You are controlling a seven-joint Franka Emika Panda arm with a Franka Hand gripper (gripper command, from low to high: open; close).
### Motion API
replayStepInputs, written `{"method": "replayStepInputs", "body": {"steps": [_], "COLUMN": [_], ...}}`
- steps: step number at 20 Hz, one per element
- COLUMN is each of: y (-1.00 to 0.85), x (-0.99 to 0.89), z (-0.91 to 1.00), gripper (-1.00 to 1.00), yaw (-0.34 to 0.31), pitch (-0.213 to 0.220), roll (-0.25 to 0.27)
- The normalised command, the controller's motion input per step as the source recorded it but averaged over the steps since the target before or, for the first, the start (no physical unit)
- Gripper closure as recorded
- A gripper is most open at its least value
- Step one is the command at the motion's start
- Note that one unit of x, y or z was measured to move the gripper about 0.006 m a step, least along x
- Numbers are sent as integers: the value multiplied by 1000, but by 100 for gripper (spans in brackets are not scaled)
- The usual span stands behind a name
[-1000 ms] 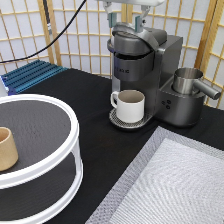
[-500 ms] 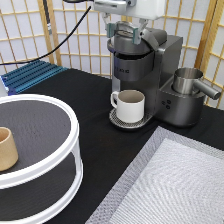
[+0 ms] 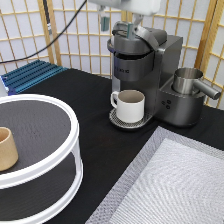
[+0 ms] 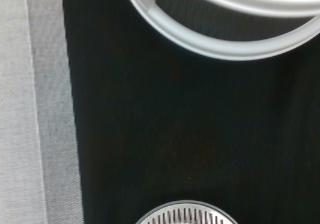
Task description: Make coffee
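Observation:
The grey coffee machine point(image 3: 150, 65) stands at the back of the black table. A white handled mug point(image 3: 131, 105) sits on its round drip tray point(image 3: 118, 122) under the spout. My gripper point(image 3: 118, 22) hangs just above the machine's top, by the lid, with its two fingers spread apart and nothing showing between them. The coffee pod is out of view. The wrist view looks down on black table, with the drip tray's edge point(image 4: 187, 216) in view.
A white two-tier round stand point(image 3: 50, 165) at the exterior view's left holds a tan handleless cup point(image 3: 6, 149); its rim shows in the wrist view point(image 4: 217, 46). A metal pitcher point(image 3: 187, 80) sits on the machine's right side. A grey mat point(image 3: 175, 185) lies bottom right, a blue rack point(image 3: 30, 75) back left.
My gripper has risen a little from the machine's lid toward the top edge of the picture. The mug, the cup and the machine have not moved.

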Motion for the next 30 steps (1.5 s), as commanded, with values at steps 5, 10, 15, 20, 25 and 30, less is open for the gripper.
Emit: {"method": "replayStepInputs", "body": {"steps": [5,10,15,20,25,30], "y": [627,649,325,106,345,206], "x": [239,418,264,272,401,340], "z": [801,176,-66,-95,-46,-144], "gripper": [-100,-100,-100,-100,-100,-100], "yaw": [-86,-75,-69,-37,-43,-53], "pitch": [0,12,3,10,34,30], "roll": [-153,-183,-161,-115,-111,-108]}}
